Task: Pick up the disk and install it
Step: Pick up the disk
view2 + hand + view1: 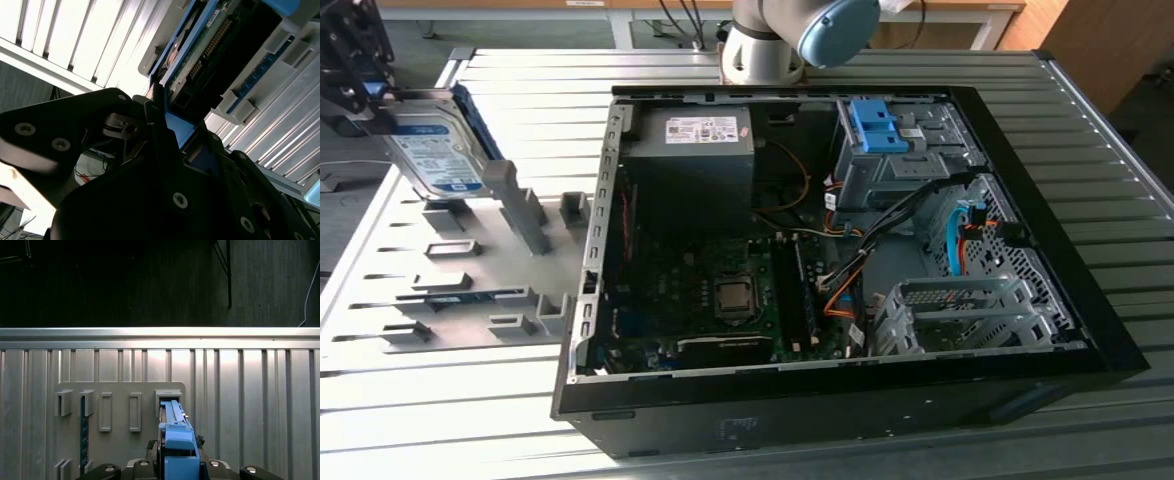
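- Exterior view: the hand (374,98) is at the exterior view's far left, clamped on the upper end of the disk (438,155). The disk is held tilted, label side showing. It sits over the far end of the grey fixture (394,290) and well apart from the open case (1067,330). I cannot tell whether its lower edge touches the fixture. The case lies on the ribbed tabletop (454,420), with a blue bracket (874,125) on its drive bay. The arm (774,40) stands behind the case.
- Second wrist view: two black fingers (155,125) close on the disk (200,55) from either side of its blue carrier. The disk's green circuit-board face and connector edge show here. The grey fixture (235,107) is beyond the disk, and the tabletop (75,35) lies behind.
- First wrist view: the disk (175,432) is seen edge-on, its blue carrier rising out of the hand (175,471). Its far end lines up with a slot block on the fixture (120,440). The fixture rests on the tabletop (250,405).
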